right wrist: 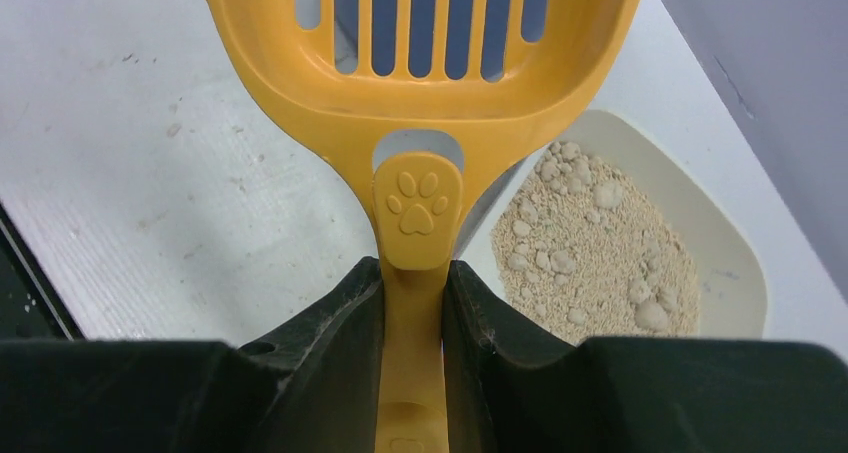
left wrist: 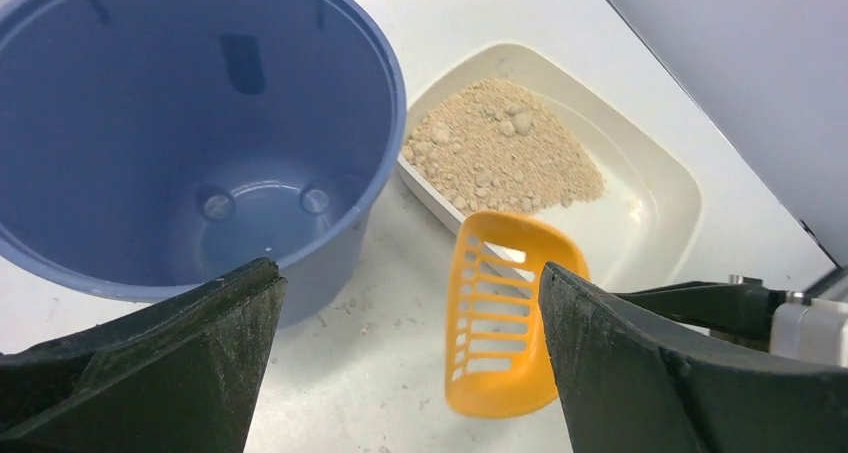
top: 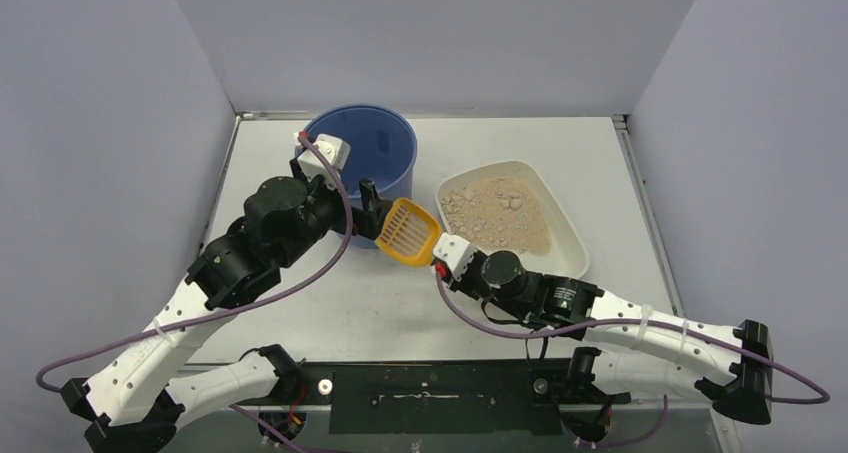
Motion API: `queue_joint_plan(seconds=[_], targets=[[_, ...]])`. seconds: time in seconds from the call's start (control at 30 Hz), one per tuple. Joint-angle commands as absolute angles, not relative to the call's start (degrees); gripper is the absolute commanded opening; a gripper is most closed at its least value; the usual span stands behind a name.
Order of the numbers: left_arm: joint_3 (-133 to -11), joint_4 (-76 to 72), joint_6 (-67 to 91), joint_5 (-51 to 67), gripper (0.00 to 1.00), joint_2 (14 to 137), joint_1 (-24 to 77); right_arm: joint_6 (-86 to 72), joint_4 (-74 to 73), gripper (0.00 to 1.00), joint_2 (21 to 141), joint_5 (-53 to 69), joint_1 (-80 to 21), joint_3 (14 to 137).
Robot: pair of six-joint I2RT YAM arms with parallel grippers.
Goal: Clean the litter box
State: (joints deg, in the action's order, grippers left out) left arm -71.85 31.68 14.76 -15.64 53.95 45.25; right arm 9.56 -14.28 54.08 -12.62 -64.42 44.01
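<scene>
White laminate table (top: 330, 303) first, then the tall round blue plastic bucket (top: 385, 148) at the back, with nothing in it that I can see. Just to its right lies the shallow white plastic litter box (top: 565, 223), its tan granules still lumpy. The right gripper (right wrist: 413, 273) pinches the handle of the slotted yellow plastic scoop (top: 408, 231), whose bare head hangs between bucket and box. The left gripper (left wrist: 408, 283) is spread and grips nothing beside the bucket. From the right gripper the box sits just ahead and to the right. I'd slide the scoop low under the clumps (right wrist: 600, 193), lift level, and shake gently.
</scene>
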Motion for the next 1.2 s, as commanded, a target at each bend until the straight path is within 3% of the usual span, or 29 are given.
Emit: queue_joint_plan(seconds=[0.0,0.4,0.67,0.93,1.17], targets=[[-74.3,34.9,16.9,-8.6,0.97,52.7,45.4,21.0,-18.1,0.00,55.4,-9.8,-68.1,48.9],[-68.0,39.5,21.2,-1.6,0.97,50.9,45.4,30.1,-17.7,0.00,56.3,-11.7,-73.2,50.5],[-65.5,40.2,23.6,4.2,0.90,49.7,45.4,29.0,-17.4,0.00,54.5,-12.4,-73.3,49.9],[-63.8,40.1,24.5,6.6,0.69,49.6,45.4,28.0,-17.7,0.00,51.9,-13.4,-73.9,48.8],[-63.3,38.8,25.0,8.0,0.35,50.7,45.4,27.1,-18.5,0.00,50.4,-14.2,-74.1,47.6]])
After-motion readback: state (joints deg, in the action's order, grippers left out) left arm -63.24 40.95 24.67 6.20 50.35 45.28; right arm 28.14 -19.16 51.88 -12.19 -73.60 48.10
